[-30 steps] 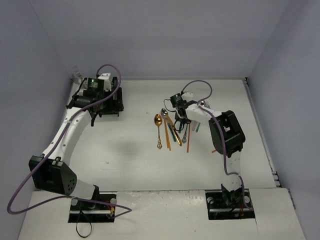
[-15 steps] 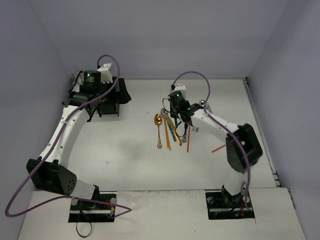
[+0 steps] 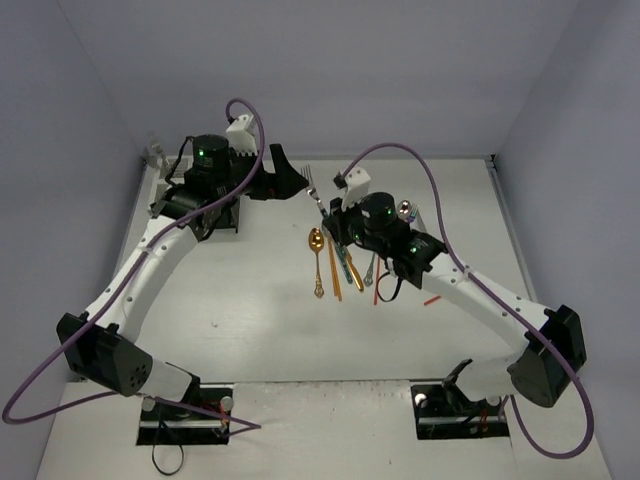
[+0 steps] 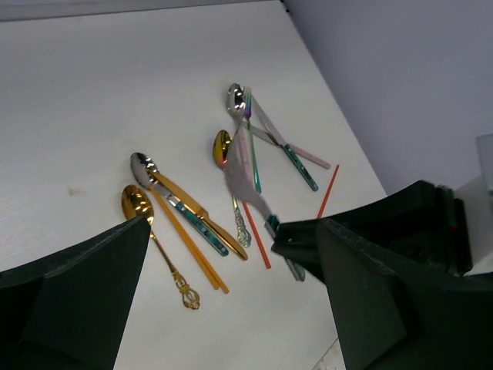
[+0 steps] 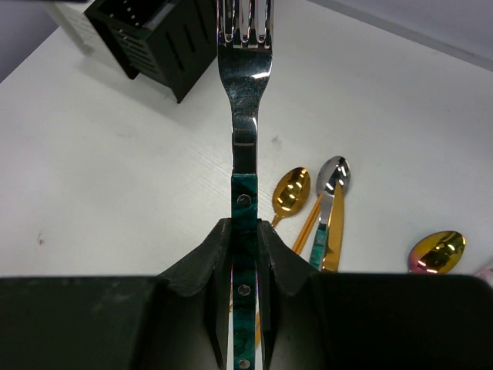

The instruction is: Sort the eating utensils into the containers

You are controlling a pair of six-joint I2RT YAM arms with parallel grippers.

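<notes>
My right gripper [image 5: 245, 231] is shut on the teal-patterned handle of a silver fork [image 5: 244, 92] and holds it off the table, tines pointing away. In the top view this gripper [image 3: 336, 217] is above the utensil pile, and the fork [image 3: 314, 186] reaches towards my left gripper [image 3: 289, 177], which is open, empty and just left of the tines. The left wrist view shows the left gripper [image 4: 231, 308] wide open above the pile, with the held fork [image 4: 245, 173] blurred in front. The black caddy [image 5: 158, 38] and the white caddy [image 5: 71, 23] stand at the back left.
Loose on the table are a gold spoon [image 3: 316, 243], gold chopsticks [image 3: 332, 270], a gold knife [image 4: 202, 217], a silver spoon [image 4: 142, 164], an iridescent spoon [image 5: 437, 251] and orange-red chopsticks [image 3: 377, 285]. The left arm partly covers the black caddy [image 3: 222, 215]. Walls enclose the table.
My right gripper lifted the fork from the pile and carried it up and left. My left gripper swung right from over the black caddy to just beside the fork's tines.
</notes>
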